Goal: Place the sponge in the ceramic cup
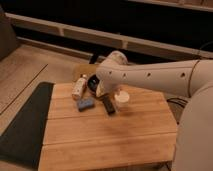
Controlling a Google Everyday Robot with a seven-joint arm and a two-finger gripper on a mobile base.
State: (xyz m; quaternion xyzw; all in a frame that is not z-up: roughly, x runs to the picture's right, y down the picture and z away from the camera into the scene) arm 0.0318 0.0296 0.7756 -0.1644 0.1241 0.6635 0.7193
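Blue and soft, the sponge (85,104) lay flat on the wooden worktop (110,136), left of the ceramic cup (121,98) and well outside it. The cup stood upright, with a black pan handle (108,106) lying between the two. Just beyond the sponge, on its far side, lay a pale cream bottle (79,87). The pan (93,83) sat to the right of the bottle, partly hidden by the white arm (150,77).

The jaws hung under the arm's rounded end, above the pan and between bottle and cup. Whether they were released or clenched could not be told.

In my judgement the crowding was the main hazard. A descent onto the sponge could nudge the bottle or catch the pan handle. The cup looked narrow for the sponge, so a slightly off-centre release might leave it perched on the rim or tip the cup. A soft block could also squeeze out of a shallow grip.

No brand, label or writing could be read on any of these things.
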